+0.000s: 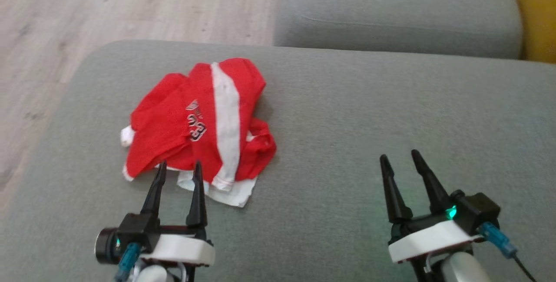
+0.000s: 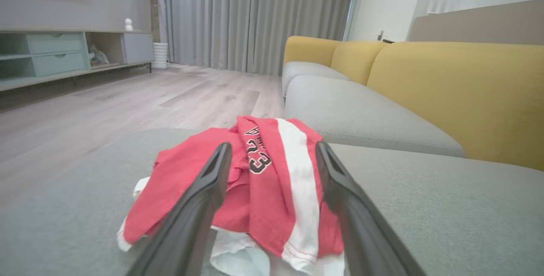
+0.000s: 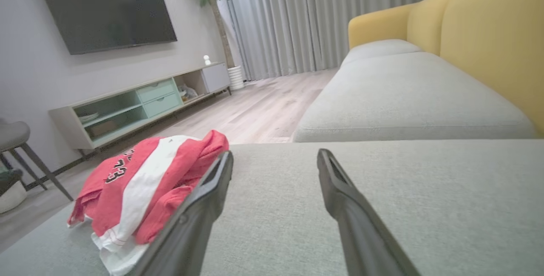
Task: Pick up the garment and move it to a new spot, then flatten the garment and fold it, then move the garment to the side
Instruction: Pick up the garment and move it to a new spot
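The red garment (image 1: 204, 121) lies crumpled in a heap on the grey cushion (image 1: 347, 121), directly ahead of the left pincer (image 1: 180, 164). That pincer's two dark fingers stand apart with nothing between them, and their tips reach the near hem of the cloth. Whether they touch it, I can't tell.

Along the left pincer (image 2: 273, 146), the garment (image 2: 263, 199) sits just beyond and between the two fingers. A broad white stripe (image 2: 299, 169) runs away from the tips on the right-finger side. A dark printed number (image 2: 258, 157) sits beside the stripe, nearer the left finger. White fabric pokes out from under the red at the edge closest to the pincer.

The right pincer (image 1: 399, 155) is well apart from the heap, with bare grey cushion ahead of it. Its fingers are spread wide too, gripping nothing. Seen along the right pincer (image 3: 275, 153), the garment (image 3: 140, 174) lies off to its left, just past the left fingertip.

Beyond both pincers a second grey seat (image 1: 391, 12) lies further ahead, and a yellow backrest (image 3: 488, 33) rises to the right pincer's right. Pale wooden floor (image 1: 87, 8) stretches away to the left of the left pincer, towards a low cabinet (image 3: 127, 106) with a dark television (image 3: 106, 10) on the wall above it.
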`<state>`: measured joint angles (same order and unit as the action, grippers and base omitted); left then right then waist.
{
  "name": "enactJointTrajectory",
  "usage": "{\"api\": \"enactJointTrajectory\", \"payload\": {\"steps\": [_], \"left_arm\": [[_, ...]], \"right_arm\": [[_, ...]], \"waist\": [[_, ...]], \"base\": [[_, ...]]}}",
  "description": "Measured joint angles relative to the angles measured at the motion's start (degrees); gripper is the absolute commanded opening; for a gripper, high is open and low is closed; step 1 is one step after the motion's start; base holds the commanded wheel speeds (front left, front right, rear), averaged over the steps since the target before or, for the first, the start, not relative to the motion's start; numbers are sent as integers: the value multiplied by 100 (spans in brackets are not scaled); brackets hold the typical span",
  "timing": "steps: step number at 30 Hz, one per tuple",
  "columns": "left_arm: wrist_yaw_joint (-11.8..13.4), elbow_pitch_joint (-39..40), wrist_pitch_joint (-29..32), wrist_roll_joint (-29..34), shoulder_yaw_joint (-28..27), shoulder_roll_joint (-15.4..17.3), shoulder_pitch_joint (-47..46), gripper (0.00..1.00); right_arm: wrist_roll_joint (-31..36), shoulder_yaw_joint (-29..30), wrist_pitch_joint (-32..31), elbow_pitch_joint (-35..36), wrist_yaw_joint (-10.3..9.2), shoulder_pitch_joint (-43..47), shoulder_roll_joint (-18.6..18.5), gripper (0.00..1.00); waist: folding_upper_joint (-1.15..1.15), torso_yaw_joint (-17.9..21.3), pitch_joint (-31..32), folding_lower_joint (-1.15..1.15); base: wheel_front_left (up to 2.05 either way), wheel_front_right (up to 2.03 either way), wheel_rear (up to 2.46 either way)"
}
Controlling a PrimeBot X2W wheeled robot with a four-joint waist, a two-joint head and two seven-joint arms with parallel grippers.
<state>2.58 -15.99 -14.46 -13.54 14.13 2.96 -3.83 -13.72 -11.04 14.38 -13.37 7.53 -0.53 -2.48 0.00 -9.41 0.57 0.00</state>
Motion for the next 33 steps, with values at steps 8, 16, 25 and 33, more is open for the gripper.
{"api": "enactJointTrajectory", "payload": {"steps": [8, 16, 25, 33], "left_arm": [[-1, -7, 0, 36, -134, 0, 192, 100], [-14, 19, 1, 51, -185, 1, 298, 100], [-16, 36, 1, 53, -238, 1, 316, 100], [-196, 19, 0, 313, -278, 21, 267, 100]], "right_arm": [[-81, -231, 0, 37, 0, 34, -1, 100], [-151, -403, 0, 62, 0, 146, -1, 100], [-192, -580, 0, 62, 0, 147, -1, 100], [-190, -632, 0, 67, 0, 146, -1, 100]], "waist": [[0, -450, 106, 0], [0, -806, 204, 0], [0, -1006, 245, 0], [0, -900, 131, -1]], "base": [[0, 0, 0], [0, 0, 0], [0, 0, 0], [0, 0, 0]]}}
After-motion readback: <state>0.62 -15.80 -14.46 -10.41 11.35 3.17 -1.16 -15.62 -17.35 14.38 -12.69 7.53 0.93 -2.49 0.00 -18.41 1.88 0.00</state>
